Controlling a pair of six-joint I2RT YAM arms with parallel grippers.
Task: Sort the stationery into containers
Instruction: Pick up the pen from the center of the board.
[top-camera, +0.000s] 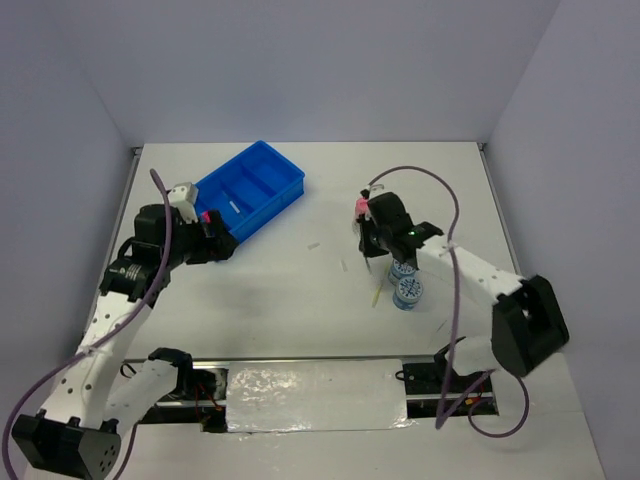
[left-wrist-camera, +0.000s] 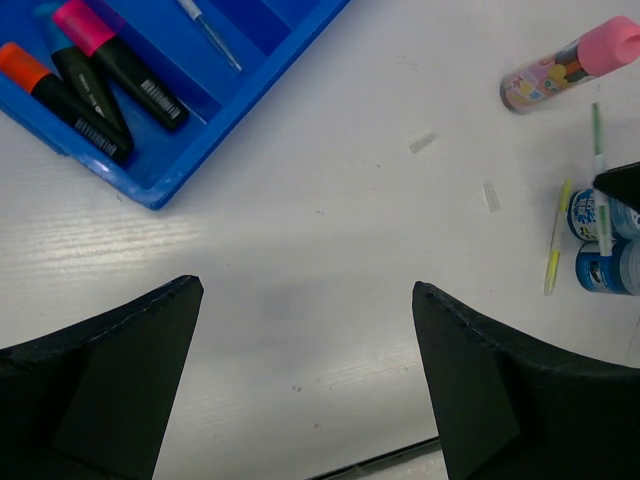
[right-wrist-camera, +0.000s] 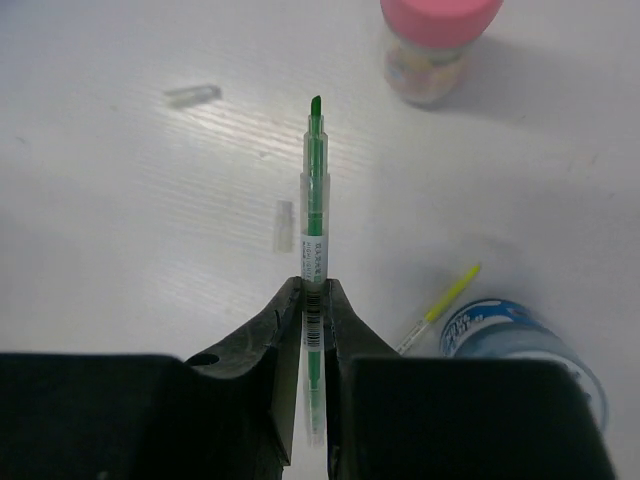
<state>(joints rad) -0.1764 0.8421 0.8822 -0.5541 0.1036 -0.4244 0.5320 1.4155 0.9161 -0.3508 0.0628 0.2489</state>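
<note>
The blue tray (top-camera: 285, 185) sits at the back left; in the left wrist view its corner (left-wrist-camera: 150, 185) holds an orange-capped highlighter (left-wrist-camera: 60, 100), a pink-capped highlighter (left-wrist-camera: 115, 55) and a thin pen (left-wrist-camera: 210, 35). My left gripper (left-wrist-camera: 307, 288) is open and empty above bare table beside the tray. My right gripper (right-wrist-camera: 315, 285) is shut on a thin green pen (right-wrist-camera: 314, 200), which points forward above the table. Near it lie a yellow pen (right-wrist-camera: 440, 305), a blue-white jar (right-wrist-camera: 520, 335) and the pink-capped bottle (right-wrist-camera: 432, 40). The top view shows two jars (top-camera: 406, 292).
Two small clear plastic bits (right-wrist-camera: 193, 95) (right-wrist-camera: 285, 225) lie on the white table left of the green pen. Grey walls close in the table at the back and sides. A metal strip (top-camera: 310, 380) runs along the near edge between the arm bases.
</note>
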